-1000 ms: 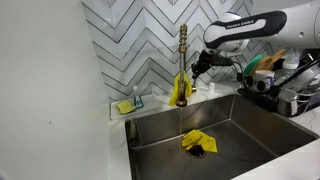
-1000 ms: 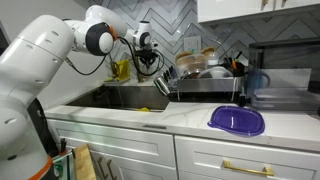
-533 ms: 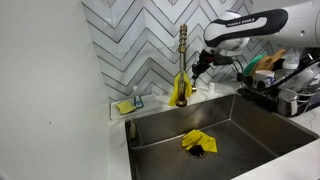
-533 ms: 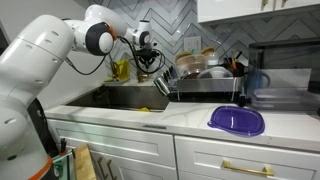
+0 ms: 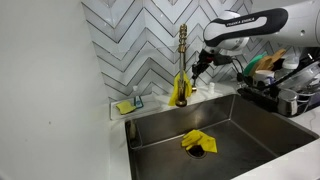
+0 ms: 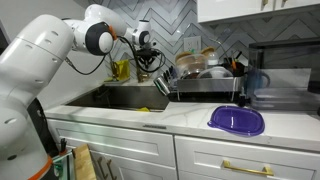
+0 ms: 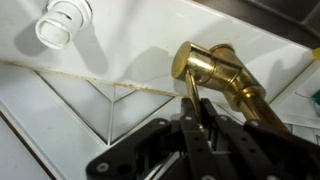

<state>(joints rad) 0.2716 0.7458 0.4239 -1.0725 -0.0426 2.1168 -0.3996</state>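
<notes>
A brass faucet (image 5: 182,55) stands behind the steel sink (image 5: 250,120) against the chevron tile wall. My gripper (image 5: 199,68) is at the faucet's right side, level with its handle; it also shows in an exterior view (image 6: 147,58). In the wrist view the gripper (image 7: 197,115) is shut on the thin brass handle lever (image 7: 189,92), which runs out from the brass faucet body (image 7: 222,68). The black fingers (image 7: 212,128) press on the lever from both sides.
A yellow rubber glove (image 5: 197,141) lies over the sink drain. A yellow rag (image 5: 181,92) hangs at the faucet base. A sponge tray (image 5: 128,104) sits at the left. A full dish rack (image 6: 205,72) stands beside the sink, and a purple plate (image 6: 237,119) lies on the counter.
</notes>
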